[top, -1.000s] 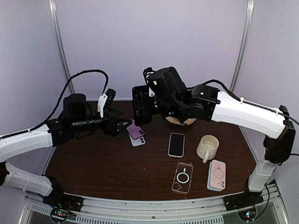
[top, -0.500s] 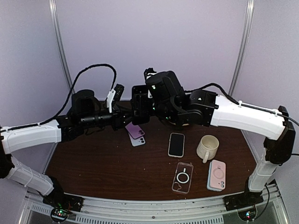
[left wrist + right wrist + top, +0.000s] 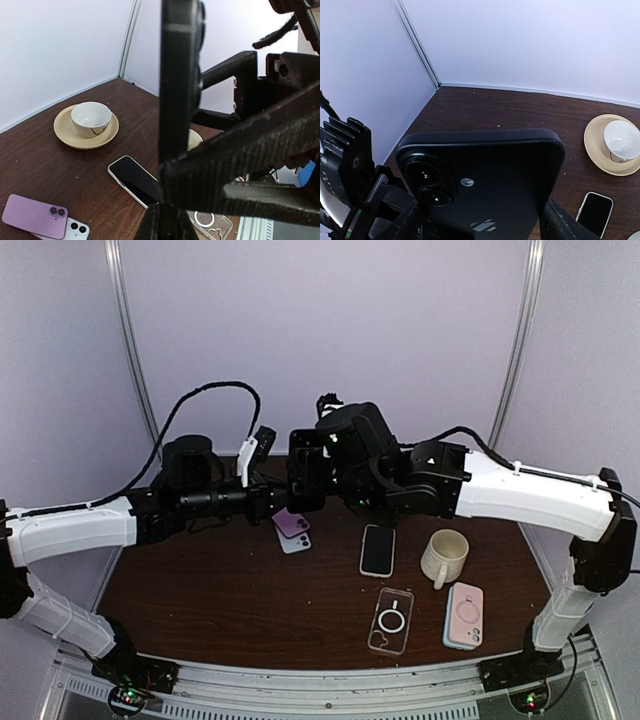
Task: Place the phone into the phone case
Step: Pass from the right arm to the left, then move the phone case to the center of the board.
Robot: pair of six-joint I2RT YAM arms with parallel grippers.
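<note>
Over the desk's (image 3: 200,590) far edge, mid-air: right gripper (image 3: 306,472) clamped across the width of the black phone (image 3: 485,185), left gripper (image 3: 284,502) pinching it lower down. Likely stiff, slick, light, glass apt to crack; side rails safest for holding. Long axis roughly upright, camera end up.

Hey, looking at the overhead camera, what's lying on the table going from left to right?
Purple phone → black-screened phone → mug. The clear phone case and pink-cased phone overlap those sideways, so left out.
</note>
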